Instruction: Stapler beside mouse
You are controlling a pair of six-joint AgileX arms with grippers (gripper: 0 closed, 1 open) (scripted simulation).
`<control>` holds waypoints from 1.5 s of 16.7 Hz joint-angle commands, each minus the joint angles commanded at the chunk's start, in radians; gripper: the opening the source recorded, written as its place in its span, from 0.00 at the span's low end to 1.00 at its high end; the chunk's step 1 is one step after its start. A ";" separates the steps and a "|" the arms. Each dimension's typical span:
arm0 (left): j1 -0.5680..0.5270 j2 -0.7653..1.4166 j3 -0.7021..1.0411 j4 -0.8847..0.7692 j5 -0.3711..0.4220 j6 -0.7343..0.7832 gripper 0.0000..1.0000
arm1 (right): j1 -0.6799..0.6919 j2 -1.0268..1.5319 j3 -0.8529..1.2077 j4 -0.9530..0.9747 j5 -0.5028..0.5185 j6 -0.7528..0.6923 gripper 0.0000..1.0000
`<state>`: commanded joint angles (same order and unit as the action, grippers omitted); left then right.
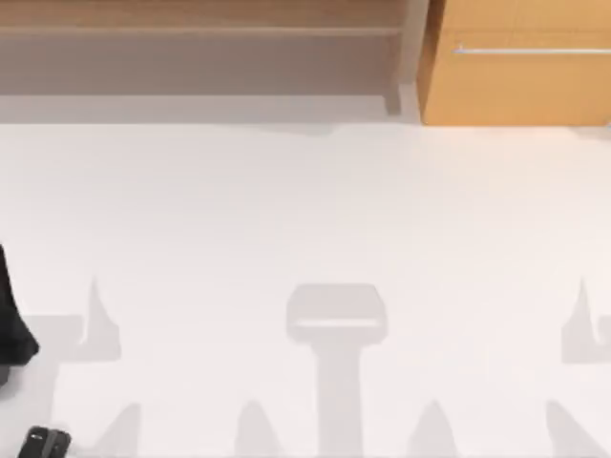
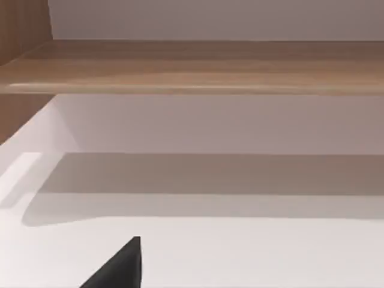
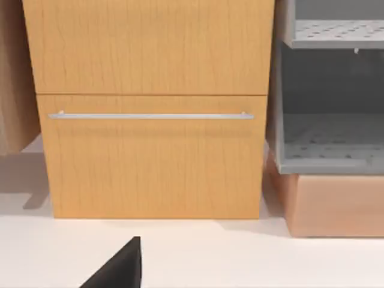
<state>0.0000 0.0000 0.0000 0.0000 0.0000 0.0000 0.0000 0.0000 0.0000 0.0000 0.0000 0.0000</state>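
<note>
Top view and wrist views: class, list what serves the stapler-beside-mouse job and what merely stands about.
Job:
left arm, at the table's left edge
table

Standing about:
shelf
drawer cabinet
grey rack

Table (image 1: 305, 219) spans the top view. Shelf (image 1: 191, 48) runs along its far edge at left, drawer cabinet (image 1: 516, 62) at far right. In the right wrist view, a rack (image 3: 330, 108) stands on a block (image 3: 330, 204) just beside the cabinet.
</note>
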 joint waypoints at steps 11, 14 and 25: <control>-0.107 0.477 0.266 -0.452 0.000 -0.024 1.00 | 0.000 0.000 0.000 0.000 0.000 0.000 1.00; -0.155 0.738 0.382 -0.683 -0.005 -0.033 1.00 | 0.000 0.000 0.000 0.000 0.000 0.000 1.00; -0.236 1.126 0.593 -1.038 -0.001 -0.054 1.00 | 0.000 0.000 0.000 0.000 0.000 0.000 1.00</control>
<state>-0.2357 1.1263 0.5934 -1.0382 -0.0008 -0.0537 0.0000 0.0000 0.0000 0.0000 0.0000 0.0000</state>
